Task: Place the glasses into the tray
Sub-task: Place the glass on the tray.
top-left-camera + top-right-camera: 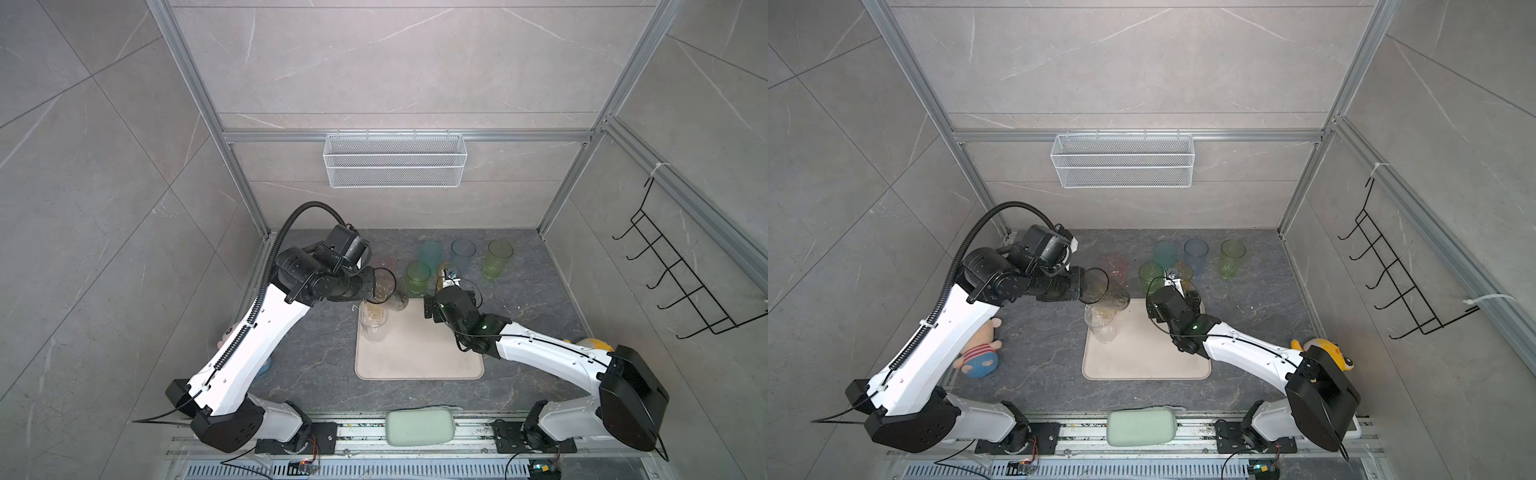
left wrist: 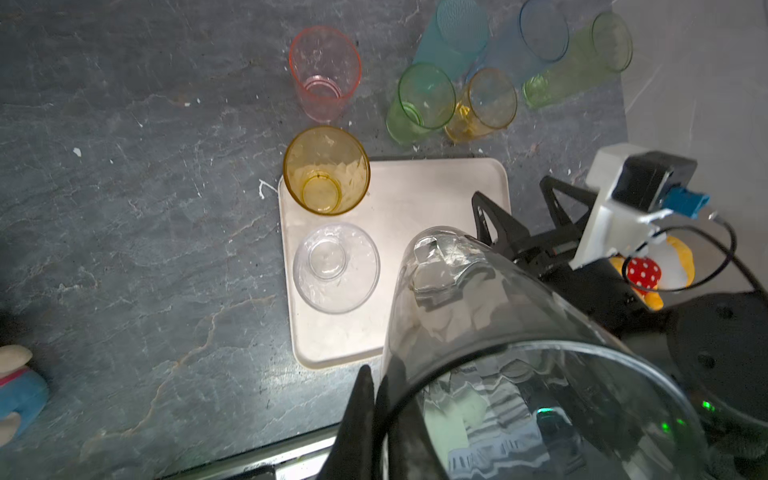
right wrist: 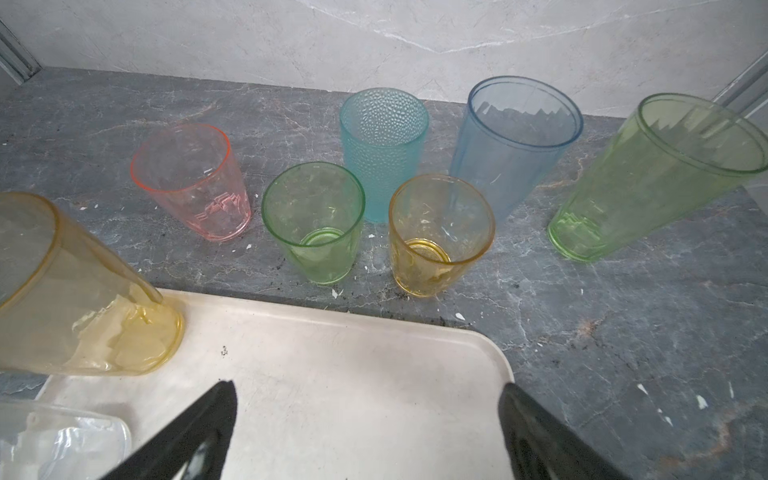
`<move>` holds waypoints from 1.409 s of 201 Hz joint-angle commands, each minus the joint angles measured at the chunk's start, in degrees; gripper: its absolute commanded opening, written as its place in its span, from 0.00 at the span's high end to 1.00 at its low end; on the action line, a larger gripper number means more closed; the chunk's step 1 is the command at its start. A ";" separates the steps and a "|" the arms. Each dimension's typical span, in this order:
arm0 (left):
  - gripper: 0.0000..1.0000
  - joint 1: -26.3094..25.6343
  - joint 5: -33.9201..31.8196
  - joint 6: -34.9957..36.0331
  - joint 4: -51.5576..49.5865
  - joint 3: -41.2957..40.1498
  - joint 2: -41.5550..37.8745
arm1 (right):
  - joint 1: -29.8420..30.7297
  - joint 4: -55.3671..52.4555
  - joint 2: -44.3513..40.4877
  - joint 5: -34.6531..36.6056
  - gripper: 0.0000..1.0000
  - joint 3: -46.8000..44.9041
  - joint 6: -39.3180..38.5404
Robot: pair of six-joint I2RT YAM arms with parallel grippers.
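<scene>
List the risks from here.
1. The left gripper pinches the tilted smoky grey glass by its rim only; it may slip.
2. Setting it down may knock the tall amber glass or clear glass on the tray.
3. The open right gripper may bump the short green glass reaching for the short amber glass.

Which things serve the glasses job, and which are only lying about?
Job: tray; tall amber glass and clear glass on it; smoky grey glass in left tool; outside it: pink, short green, short amber, teal, pale blue, tall green glasses.
Lying about: wire basket; hook rack; striped toy; yellow toy; green pad.
</scene>
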 commanded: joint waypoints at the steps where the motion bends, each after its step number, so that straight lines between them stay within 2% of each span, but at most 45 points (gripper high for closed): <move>1: 1.00 -2.24 0.93 -1.80 -3.03 -0.08 -2.61 | -0.23 1.69 0.82 0.15 0.00 0.76 -0.76; 103: 1.00 -8.75 -0.46 -4.75 -7.70 -6.42 -3.63 | -0.24 1.67 1.79 0.59 0.00 1.04 -0.93; 194: 1.00 -9.04 -1.76 -8.79 -5.70 -15.98 -3.98 | -0.23 1.42 2.15 0.68 0.00 1.29 -1.02; 283: 1.00 -9.04 -3.70 -10.60 -3.47 -21.09 -1.24 | -0.23 0.90 2.24 0.84 0.00 1.68 -1.02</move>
